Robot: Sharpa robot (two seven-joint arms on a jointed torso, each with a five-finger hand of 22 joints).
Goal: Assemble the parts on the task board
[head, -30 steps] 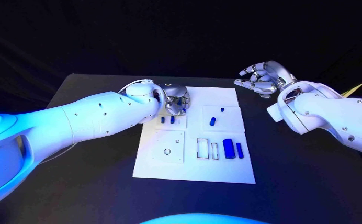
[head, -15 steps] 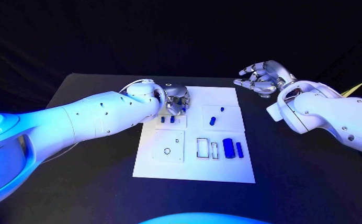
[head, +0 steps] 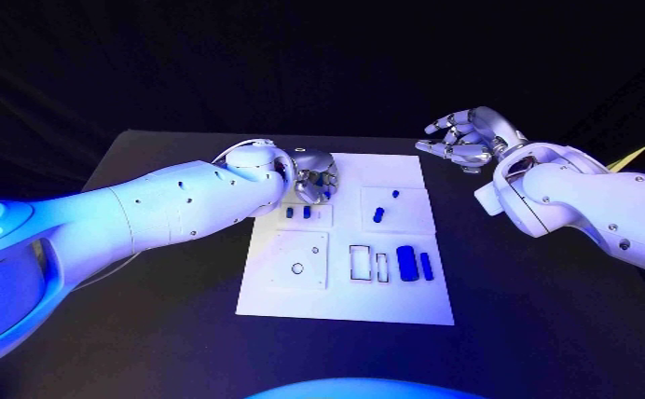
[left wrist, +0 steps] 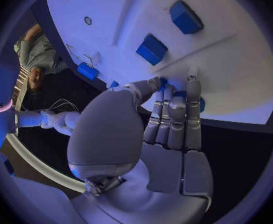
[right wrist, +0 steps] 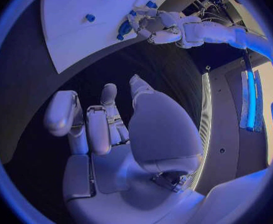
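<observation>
Fingers [left wrist: 173, 109] of left hand [head: 313, 175] pinch a blue part [left wrist: 200, 103].

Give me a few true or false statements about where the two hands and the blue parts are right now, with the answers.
1. The left hand is over the far left part of the white board. True.
2. The right hand holds a blue part. False: it holds nothing, and its fingers are curled above the black table, off the board.
3. Two small blue parts lie side by side just near of the left hand. True.
4. The large blue part lies at the board's far left corner. False: it lies on the near right side, beside a slimmer blue part.
</observation>
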